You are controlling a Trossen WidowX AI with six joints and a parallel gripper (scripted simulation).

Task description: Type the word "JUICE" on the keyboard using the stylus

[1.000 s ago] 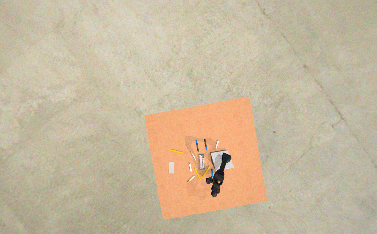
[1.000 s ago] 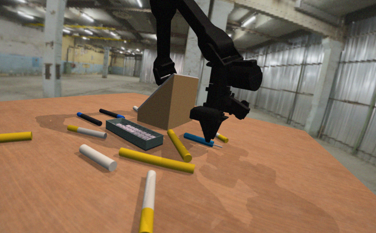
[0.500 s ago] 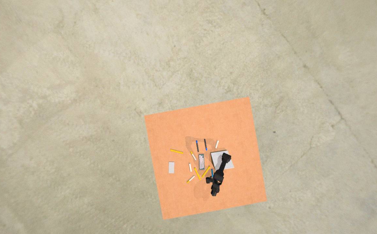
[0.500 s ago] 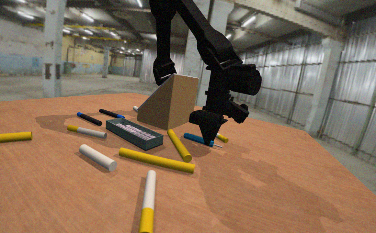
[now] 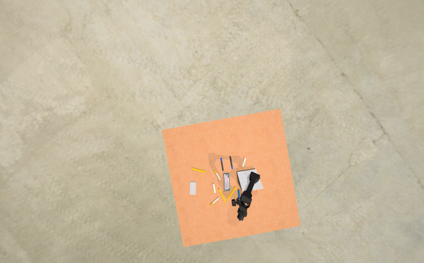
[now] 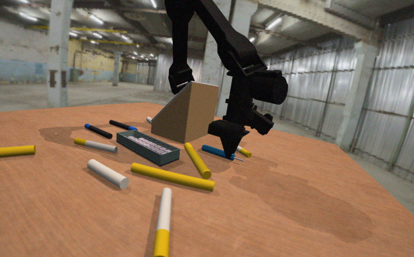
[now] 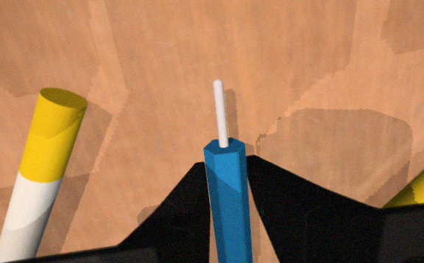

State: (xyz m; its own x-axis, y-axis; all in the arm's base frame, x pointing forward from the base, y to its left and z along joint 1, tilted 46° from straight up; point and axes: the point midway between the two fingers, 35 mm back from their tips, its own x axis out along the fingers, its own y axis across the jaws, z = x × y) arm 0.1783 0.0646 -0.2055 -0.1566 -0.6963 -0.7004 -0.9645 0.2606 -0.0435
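The stylus is a blue hexagonal rod with a thin white tip. It lies flat on the desk at the right of the keyboard in the exterior view. My gripper is shut on the stylus near its tip end, one finger on each side. In the wrist view the white tip points away, past the fingertips. The keyboard is a small dark teal tray with pale keys. It lies on the desk, left of the gripper in the exterior view. The key letters are too small to read.
A wedge block stands behind the keyboard. A yellow rod lies between keyboard and stylus. A white-and-yellow rod lies beyond the stylus. Other rods and a grey pad lie around.
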